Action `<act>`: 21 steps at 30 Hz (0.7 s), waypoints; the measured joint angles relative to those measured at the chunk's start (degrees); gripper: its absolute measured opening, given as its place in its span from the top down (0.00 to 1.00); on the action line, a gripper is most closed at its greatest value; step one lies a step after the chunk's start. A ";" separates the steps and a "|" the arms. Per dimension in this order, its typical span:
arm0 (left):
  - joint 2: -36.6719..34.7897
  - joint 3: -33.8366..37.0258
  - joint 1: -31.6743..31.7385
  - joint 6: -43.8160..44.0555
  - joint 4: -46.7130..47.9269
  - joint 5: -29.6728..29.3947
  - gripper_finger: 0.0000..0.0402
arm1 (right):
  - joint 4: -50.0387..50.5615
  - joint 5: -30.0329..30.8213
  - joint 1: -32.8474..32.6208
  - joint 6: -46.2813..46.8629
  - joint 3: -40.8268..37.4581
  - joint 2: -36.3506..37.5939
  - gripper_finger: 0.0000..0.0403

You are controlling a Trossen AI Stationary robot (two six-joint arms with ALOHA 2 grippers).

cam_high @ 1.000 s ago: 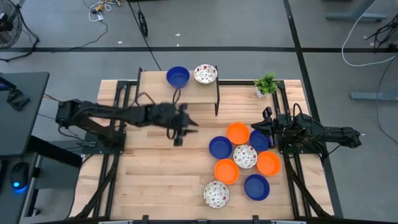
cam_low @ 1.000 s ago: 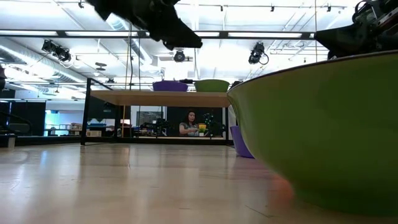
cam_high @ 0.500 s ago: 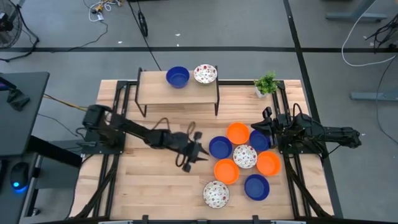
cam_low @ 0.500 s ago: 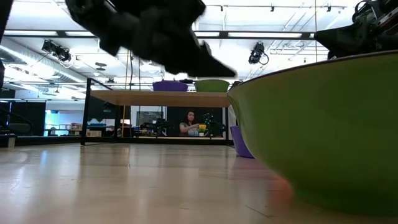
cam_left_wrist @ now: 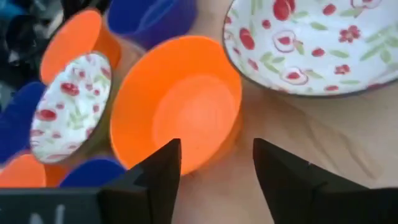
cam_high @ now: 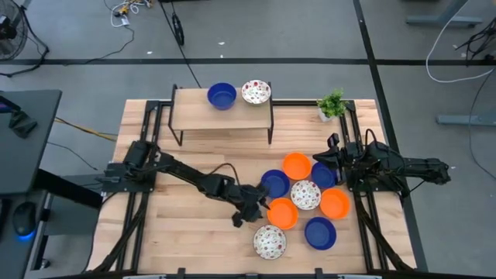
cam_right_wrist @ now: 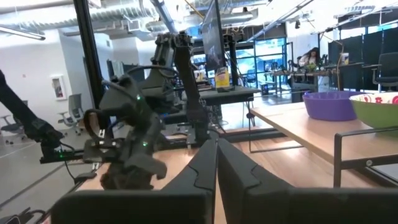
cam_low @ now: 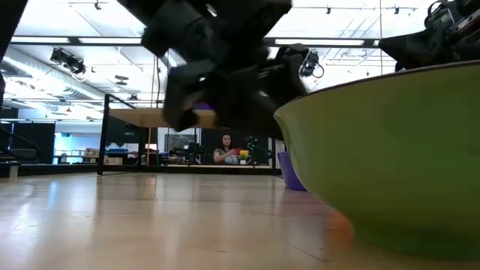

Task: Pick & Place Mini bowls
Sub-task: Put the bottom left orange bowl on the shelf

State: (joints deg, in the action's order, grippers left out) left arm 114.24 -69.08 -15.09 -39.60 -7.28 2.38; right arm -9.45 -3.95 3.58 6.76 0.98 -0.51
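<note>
the orange bowl [cam_high: 282, 213] [cam_left_wrist: 176, 106] at the near-left edge of the cluster is the landmark here. it sits on the wooden table [cam_high: 186, 240], and the left gripper [cam_high: 249, 214] [cam_left_wrist: 214, 163] hangs right beside its left rim, fingers spread apart with nothing between them; in the left wrist view the bowl's rim lies just past the two dark fingertips [cam_left_wrist: 166, 163], whose bases are cut off by the picture's edge. whether a finger touches the rim cannot be told.

around the orange bowl crowd the other mini bowls: a blue bowl [cam_high: 274, 183] just behind it, a speckled white bowl [cam_high: 305, 194] to its right, a second orange bowl [cam_high: 296, 165] farther back, a third orange bowl [cam_high: 335, 204] beyond the speckled one, another blue bowl [cam_high: 319, 232] to its near right, and a speckled bowl [cam_high: 269, 242] [cam_left_wrist: 310, 43] just in front of it, cropped in the wrist view. one more blue bowl [cam_high: 324, 175] is half hidden under the right arm.

well behind the orange bowl, a raised shelf [cam_high: 225, 116] carries a blue bowl [cam_high: 221, 95] and a speckled bowl [cam_high: 256, 92] side by side. a small potted plant [cam_high: 332, 104] stands at the back right corner.

the right gripper [cam_high: 332, 158] [cam_right_wrist: 216, 163] waits to the right of the cluster, its fingers pressed together on nothing.

in the low view one bowl [cam_low: 390, 150] fills the right side, out of focus and cut off, and the blurred left arm [cam_low: 217, 60] hides most of the shelf; a person [cam_low: 226, 148] sits far off in the room.
</note>
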 joint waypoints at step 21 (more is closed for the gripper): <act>4.83 -0.53 2.40 -15.69 -5.83 3.81 0.56 | -0.20 0.04 0.00 0.00 0.02 -0.09 0.96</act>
State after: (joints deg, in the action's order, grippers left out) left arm 119.07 -69.61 -12.69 -55.28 -13.11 6.19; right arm -9.65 -3.90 3.57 6.77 0.99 -0.60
